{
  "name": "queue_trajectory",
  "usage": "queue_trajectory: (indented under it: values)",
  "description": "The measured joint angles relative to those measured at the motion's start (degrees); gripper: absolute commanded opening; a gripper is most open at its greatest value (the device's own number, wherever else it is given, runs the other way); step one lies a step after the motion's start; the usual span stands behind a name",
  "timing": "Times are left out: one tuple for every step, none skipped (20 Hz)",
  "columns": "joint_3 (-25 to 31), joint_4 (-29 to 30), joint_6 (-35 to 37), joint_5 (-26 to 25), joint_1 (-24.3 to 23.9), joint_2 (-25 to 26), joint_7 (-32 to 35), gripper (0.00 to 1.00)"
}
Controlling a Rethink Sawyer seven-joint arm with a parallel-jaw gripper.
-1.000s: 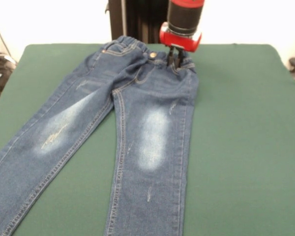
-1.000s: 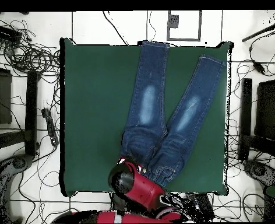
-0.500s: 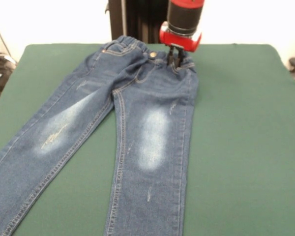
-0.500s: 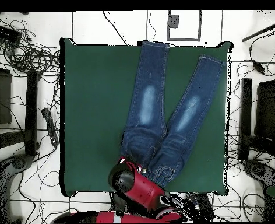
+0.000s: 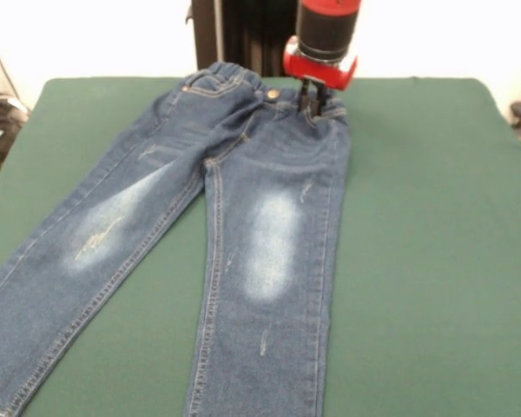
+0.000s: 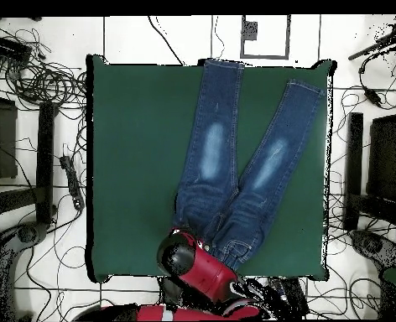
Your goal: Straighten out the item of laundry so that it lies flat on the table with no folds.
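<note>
One pair of jeans [image 5: 243, 217], two legs spread on the table [image 5: 417, 217], waistband pinched by the fingers [image 5: 311, 98].

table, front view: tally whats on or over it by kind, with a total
Small blue denim jeans with faded whitish thigh patches, lying on the dark green felt-like table: 1
Red and black robot gripper, down at the jeans' waistband: 1
Total: 2

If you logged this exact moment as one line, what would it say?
gripper: shut on jeans waistband, far edge | jeans: front up, legs spread in a V, mostly flat | table: green
</note>
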Motion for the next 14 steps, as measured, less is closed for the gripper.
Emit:
queue_trajectory:
  values:
    - [0.0, 0.0, 0.7, 0.1, 0.1, 0.0, 0.0, 0.0]
    - [-0.1, 0.0, 1.4, 0.3, 0.2, 0.0, 0.0, 0.0]
    - [-0.1, 0.0, 1.8, 0.3, 0.2, 0.0, 0.0, 0.0]
    - [-0.3, 0.0, 3.2, 0.5, 0.5, 0.1, 0.0, 0.0]
    - [-0.3, 0.0, 4.1, 0.6, 0.7, 0.2, 0.0, 0.0]
    - [-0.5, 0.0, 5.7, 0.6, 1.1, 0.4, 0.0, 0.0]
    - [-0.5, 0.0, 6.4, 0.6, 1.3, 0.5, 0.0, 0.0]
    - [-0.7, 0.1, 7.7, 0.6, 1.8, 0.8, 0.0, 0.0]
    - [-0.8, 0.1, 8.4, 0.6, 2.0, 0.9, 0.0, 0.0]
    - [-0.9, 0.1, 9.5, 0.6, 2.4, 1.3, 0.0, 0.0]
    - [-1.0, 0.2, 11.1, 0.6, 3.0, 1.8, 0.0, 0.0]
    - [-1.1, 0.2, 11.5, 0.6, 3.2, 2.0, 0.0, 0.0]
    - [-1.1, 0.3, 11.9, 0.6, 3.4, 2.1, 0.0, 0.0]
    - [-1.1, 0.4, 12.2, 0.6, 3.4, 2.4, 0.0, 0.0]
